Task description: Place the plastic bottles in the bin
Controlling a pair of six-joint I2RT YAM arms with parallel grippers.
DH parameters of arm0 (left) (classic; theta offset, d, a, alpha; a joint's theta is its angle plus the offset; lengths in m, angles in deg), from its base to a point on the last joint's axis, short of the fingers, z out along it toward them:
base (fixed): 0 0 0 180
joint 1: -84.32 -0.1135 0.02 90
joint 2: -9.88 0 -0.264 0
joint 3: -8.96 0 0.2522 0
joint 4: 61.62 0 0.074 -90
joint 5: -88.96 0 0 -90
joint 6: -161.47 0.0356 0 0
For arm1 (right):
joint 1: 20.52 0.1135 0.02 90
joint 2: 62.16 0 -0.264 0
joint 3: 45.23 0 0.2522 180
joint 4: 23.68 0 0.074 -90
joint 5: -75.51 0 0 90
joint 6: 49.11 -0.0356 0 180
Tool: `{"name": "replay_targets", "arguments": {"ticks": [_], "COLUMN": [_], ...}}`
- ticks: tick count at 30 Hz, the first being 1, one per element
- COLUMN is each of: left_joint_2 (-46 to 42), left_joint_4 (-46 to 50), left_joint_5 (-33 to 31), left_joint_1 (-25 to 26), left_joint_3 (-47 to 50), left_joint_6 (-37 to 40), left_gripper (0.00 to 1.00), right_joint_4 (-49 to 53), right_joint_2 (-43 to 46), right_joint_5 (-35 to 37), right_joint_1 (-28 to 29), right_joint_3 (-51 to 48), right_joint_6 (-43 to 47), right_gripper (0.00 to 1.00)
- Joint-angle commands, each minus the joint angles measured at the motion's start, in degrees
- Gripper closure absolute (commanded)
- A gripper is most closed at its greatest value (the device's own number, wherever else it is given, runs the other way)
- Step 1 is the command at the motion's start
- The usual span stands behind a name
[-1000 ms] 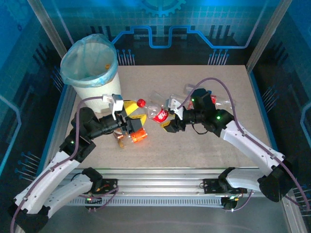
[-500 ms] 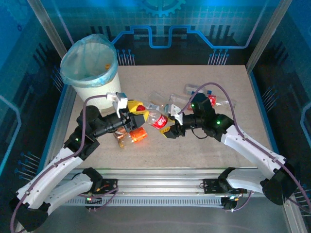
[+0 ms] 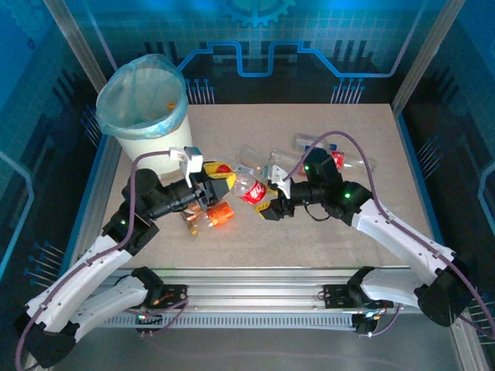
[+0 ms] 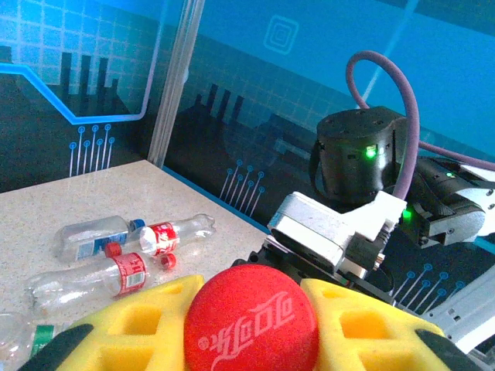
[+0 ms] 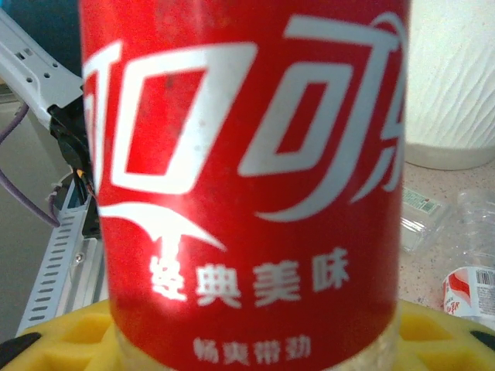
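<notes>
**Red-labelled bottle (image 3: 252, 191) spanned between my two grippers**

Left gripper (image 3: 220, 178): jaws pressed together on the bottle's red cap (image 4: 251, 328). In my left wrist view the yellow fingers (image 4: 143, 328) flank the cap on both sides.

Right gripper (image 3: 270, 207): the red label sits between my yellow pads (image 5: 54, 340). Whether they press on it, I cannot tell.

The bottle is held tilted over the middle of the table (image 3: 348, 239), cap end up and toward the left gripper.

The bin (image 3: 147, 139) stands at the far left corner, well apart from the bottle.

An orange-labelled bottle (image 3: 220, 216) lies on the table just beside the left gripper. More bottles (image 4: 124, 274) lie toward the far right of the table.
</notes>
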Motion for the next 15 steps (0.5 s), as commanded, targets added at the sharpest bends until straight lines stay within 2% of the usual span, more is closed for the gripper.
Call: {"name": "replay_targets", "arguments": {"ticks": [1,4,8,9,15], "left_joint_2": [-0.49,-1.37,-2.92,-3.46,-5.80], "left_joint_4": [-2.84,-2.33,-1.29,-1.02,4.06], "left_joint_5": [-5.86,-9.46,-15.57,-17.44,-29.35], "left_joint_1": [-0.20,-0.21,-0.21,-0.16,-0.19], "left_joint_3": [-0.14,0.10,0.79,0.95,-1.41], "left_joint_6": [-1.88,-2.35,-2.86,-3.06,-2.36], "left_gripper": [0.97,1.00,1.00,1.00,1.00], "right_joint_4": [-1.52,-1.95,-2.14,-2.25,-2.84], "right_joint_2": [-0.07,-0.10,0.27,0.46,1.87], "right_joint_5": [0.35,1.21,2.88,3.30,9.53], "right_joint_1": [0.96,1.19,1.83,2.02,2.76], "right_joint_3": [0.43,0.67,0.53,0.55,-0.23], "right_joint_6": [-1.40,-2.11,-1.61,-1.48,-1.43], "right_gripper": [0.41,0.28,0.16,0.02,0.00]}}
